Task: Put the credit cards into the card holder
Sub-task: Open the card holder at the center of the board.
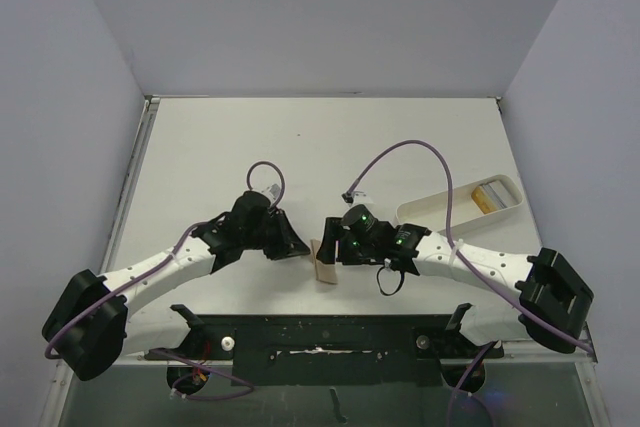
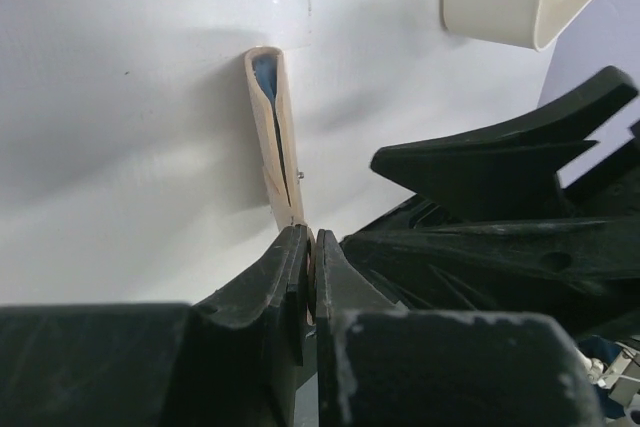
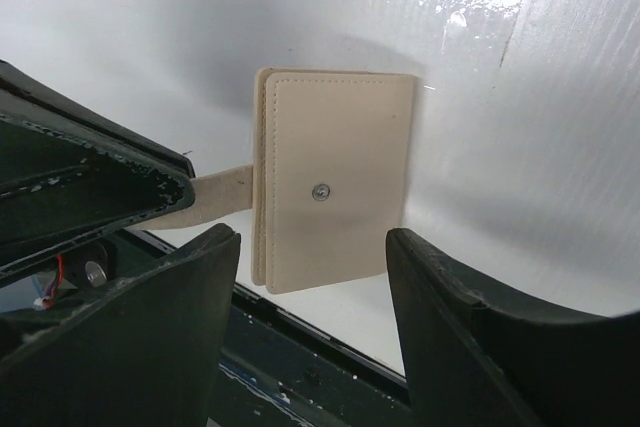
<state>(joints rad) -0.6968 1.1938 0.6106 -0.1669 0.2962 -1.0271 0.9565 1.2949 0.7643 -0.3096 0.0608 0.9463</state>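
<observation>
Tan leather-like bifold card holder [image 3: 335, 182] upright near tabletop's [image 1: 230, 147] near edge. Left gripper [image 2: 311, 247] pinches its tab; right gripper [image 3: 308, 247] spread beside it.

End of card holder [image 2: 272, 127] hidden inside left gripper [image 2: 310, 247]

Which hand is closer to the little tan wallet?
Left. The left hand is clamped on an edge of the wallet; the right hand is open, facing its flat side from close by.

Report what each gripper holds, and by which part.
Left gripper pinches the wallet by its side tab. Right gripper holds nothing, jaws open in front of the wallet.
</observation>
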